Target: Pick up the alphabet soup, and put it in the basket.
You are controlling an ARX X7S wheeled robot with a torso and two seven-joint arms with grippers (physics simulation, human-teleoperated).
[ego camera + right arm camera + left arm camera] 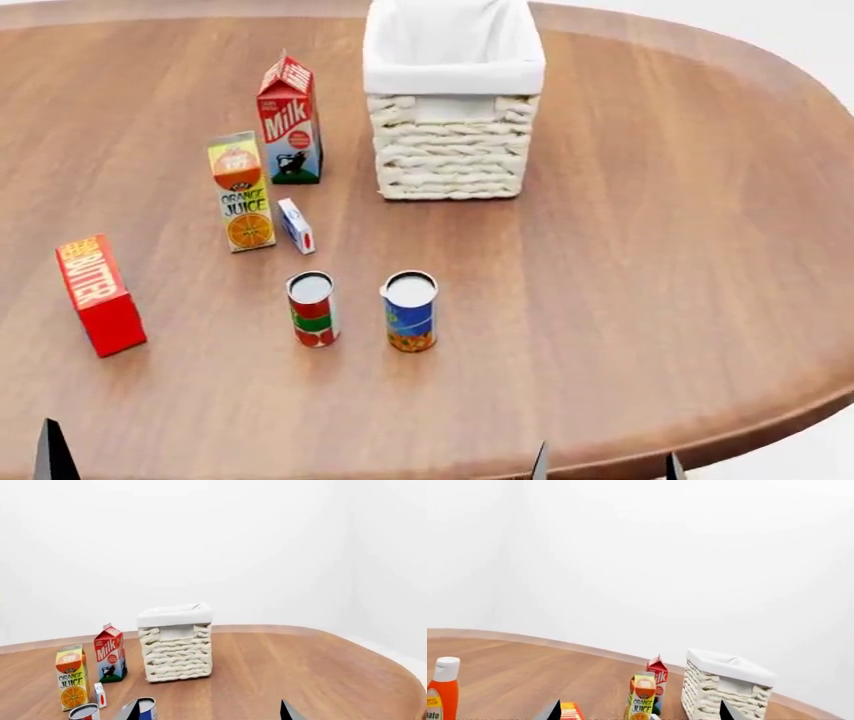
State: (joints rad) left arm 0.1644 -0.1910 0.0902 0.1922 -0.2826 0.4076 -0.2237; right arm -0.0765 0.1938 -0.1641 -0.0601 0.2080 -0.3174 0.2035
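Nothing done yet; the alphabet soup (410, 311) stands untouched near my surface (641, 300) edge, the basket (454, 130) towards the far edge. Only fingertips of my right hand (607, 468) and left hand (638, 711) show, spread apart and holding nothing; grasp, lift and drop all remain.

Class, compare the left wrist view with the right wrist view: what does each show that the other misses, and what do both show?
Only the left wrist view shows the orange bottle with a white cap and the red butter box. Only the right wrist view shows the alphabet soup and the red-and-green can. Both show the basket, the milk carton, the orange juice carton, the small white carton and the wooden table.
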